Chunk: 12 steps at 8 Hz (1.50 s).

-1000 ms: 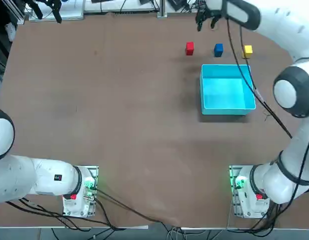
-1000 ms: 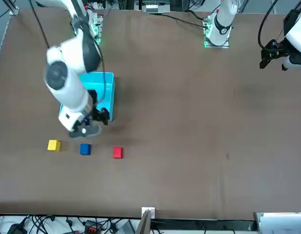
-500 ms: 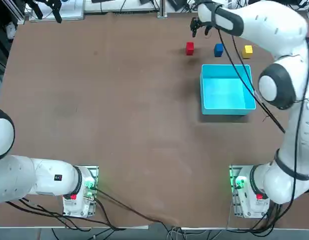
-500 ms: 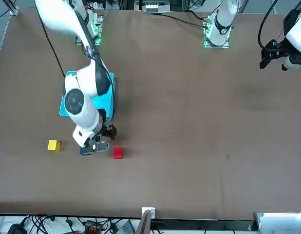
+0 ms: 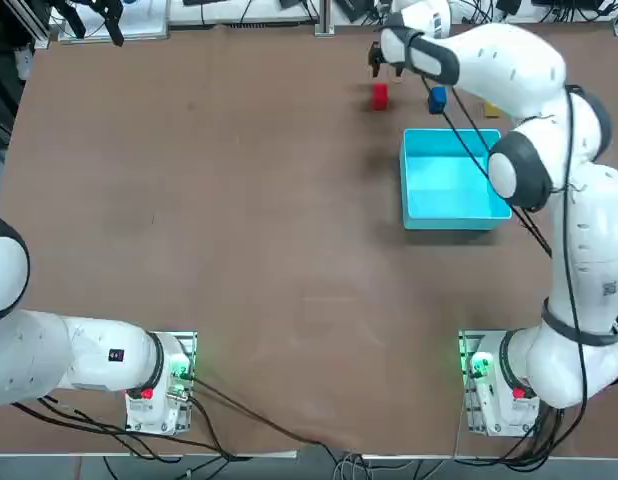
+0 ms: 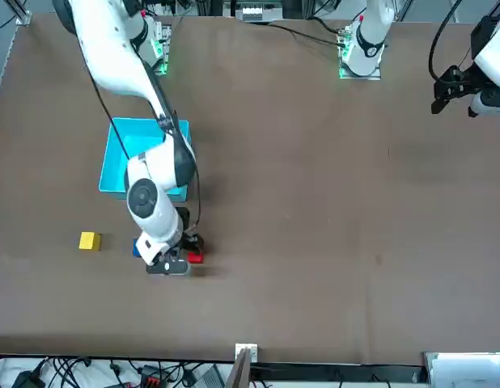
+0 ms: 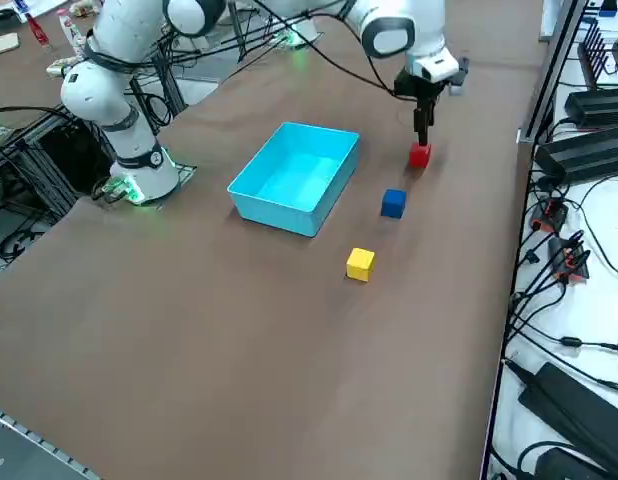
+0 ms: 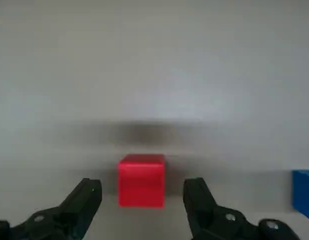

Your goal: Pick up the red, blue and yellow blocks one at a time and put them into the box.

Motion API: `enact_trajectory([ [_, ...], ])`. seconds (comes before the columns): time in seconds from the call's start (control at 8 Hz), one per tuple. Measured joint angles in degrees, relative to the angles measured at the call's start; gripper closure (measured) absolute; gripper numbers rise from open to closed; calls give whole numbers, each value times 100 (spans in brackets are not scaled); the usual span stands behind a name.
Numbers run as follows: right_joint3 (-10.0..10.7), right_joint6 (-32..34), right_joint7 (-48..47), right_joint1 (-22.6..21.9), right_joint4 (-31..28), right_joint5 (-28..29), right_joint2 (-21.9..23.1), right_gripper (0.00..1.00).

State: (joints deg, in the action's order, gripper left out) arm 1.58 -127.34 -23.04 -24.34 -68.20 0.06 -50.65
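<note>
Your tool (image 8: 142,186) has its fingers spread wide and pinches nothing; its tips stand to either side of the red block (image 8: 141,181), with bare gaps between block and fingers; the block itself sits upright on the tabletop (image 5: 239,250), at the far side, leftmost of the three. Just right of it lies the blue block (image 7: 393,203), and farther right the yellow block (image 7: 360,264); the box (image 7: 294,170) is nearer the robot's bases, in the right half, with all three blocks outside it. The red block looks light and stiff, probably smooth plastic or painted wood, and not fragile; take it by two opposite upright faces, around mid-height, and a modest squeeze should do; grip it only near the top edge and it may tip or slip. You seem to be lining up the first pick, so what is called for is settling the tips low enough, keeping the block centred, then closing; stray sideways and a finger could land on it or nudge it off square. The wrist view gives you those gaps, which the right side view cannot sort out; the right side view, in turn, shows the blue and yellow blocks whole, while the front view half hides the blue one behind the arm and the top view covers part of the yellow.
</note>
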Motion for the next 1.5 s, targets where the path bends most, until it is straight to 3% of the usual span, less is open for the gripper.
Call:
enact_trajectory([
  [0.88, 2, -55, -389, -95, 93, -36, -311, 0],
  [1.5, 11, -56, -388, -125, 116, -481, -420, 1],
])
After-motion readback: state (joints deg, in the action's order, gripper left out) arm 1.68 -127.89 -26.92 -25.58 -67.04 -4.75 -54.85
